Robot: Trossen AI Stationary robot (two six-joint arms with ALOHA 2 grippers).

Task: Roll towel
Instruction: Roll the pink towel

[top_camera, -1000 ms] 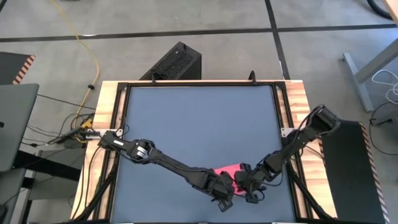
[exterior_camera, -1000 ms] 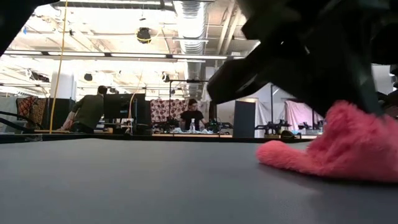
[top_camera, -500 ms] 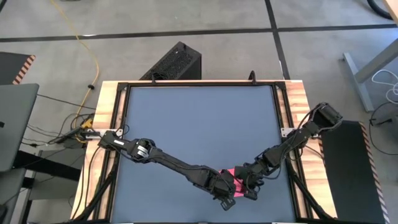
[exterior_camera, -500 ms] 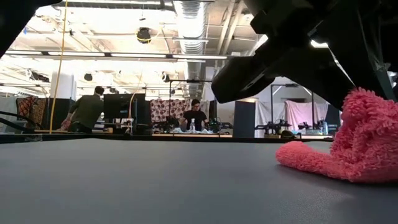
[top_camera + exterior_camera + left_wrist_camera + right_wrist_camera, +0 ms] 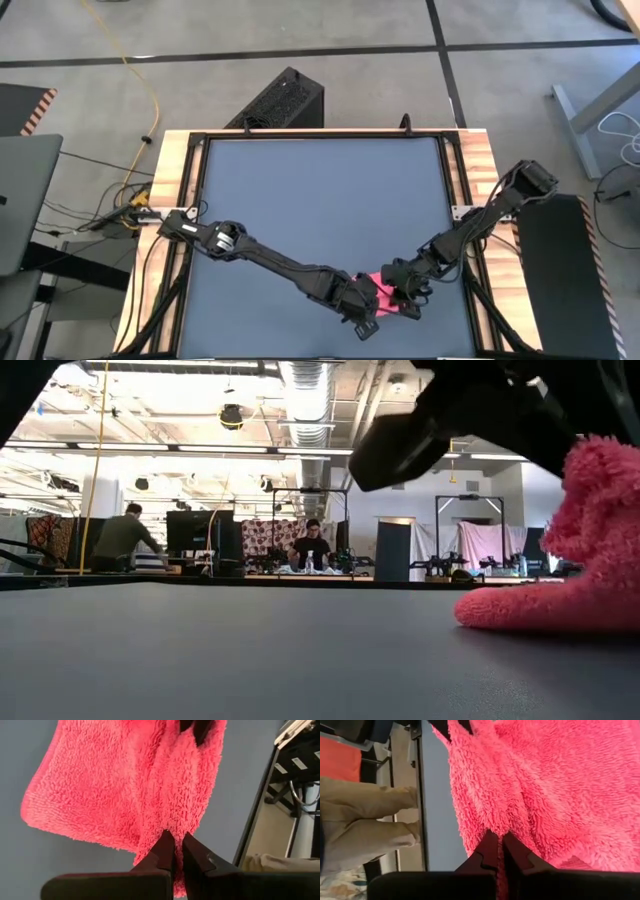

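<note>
The pink towel [image 5: 382,291] is bunched between my two grippers near the table's front right corner. In the low view its upper part [image 5: 600,490] stands lifted, while its lower end [image 5: 530,610] rests on the dark tabletop. My left gripper [image 5: 175,836] comes from the left and is shut on the towel. My right gripper [image 5: 497,835] comes from the right, close beside it, and is also shut on the towel. Seen from above, the two grippers hide most of the cloth. My left gripper pinches a gathered edge of the towel [image 5: 172,822] between its two fingertips, slanting down from the table's left. The cloth hangs away from the fingers toward the table. My right gripper pinches the towel's edge [image 5: 496,822] between its two fingertips, slanting down from the table's right. One layer or several, I cannot tell; the cloth falls slack below the hold.
Bare dark tabletop [image 5: 310,200] stretches to the far and left sides. The table's right rail [image 5: 462,250] and front edge are close to the grippers. A person's legs [image 5: 365,825] stand beside the table. A black box [image 5: 281,100] sits beyond the far edge.
My right gripper has risen and rolled a little, staying shut on the towel. The towel's held part has gone up and stands steeper. Its lower end has stayed on the table but has been drawn toward the grippers, so less cloth lies spread out.
</note>
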